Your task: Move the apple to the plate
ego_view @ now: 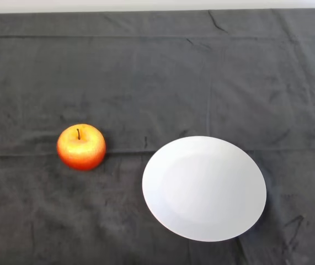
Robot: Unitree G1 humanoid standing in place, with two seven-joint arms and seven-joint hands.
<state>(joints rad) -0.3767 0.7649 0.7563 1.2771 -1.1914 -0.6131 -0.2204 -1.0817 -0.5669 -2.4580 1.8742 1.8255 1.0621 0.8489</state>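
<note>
Head view only. Apple (81,147) sits on dark cloth (157,72), left of centre, approx. mid-height of view. Colour: red-orange w/ yellow patch around the stem dip. Stem short, dark, pointing up (fruit upright, stem end toward camera). Apple rests directly on cloth, not touching anything else.

Plate (204,188) to the right of apple and a bit nearer the robot. White, round (reads as a tilted oval from this angle), shallow w/ a faint inner well. Lies flat on cloth, nothing on it. Its lower-right part nears the bottom edge of view but rim is fully visible. Clear strip of cloth between apple and plate's left rim: near, not touching.

Cloth covers the whole table surface in view; creases and fold lines run across it, one horizontal fold passing behind apple level, one vertical crease above plate. Pale strip shows along top edge beyond cloth.

Hand: no part of robot in view, so state can't be told.
</note>
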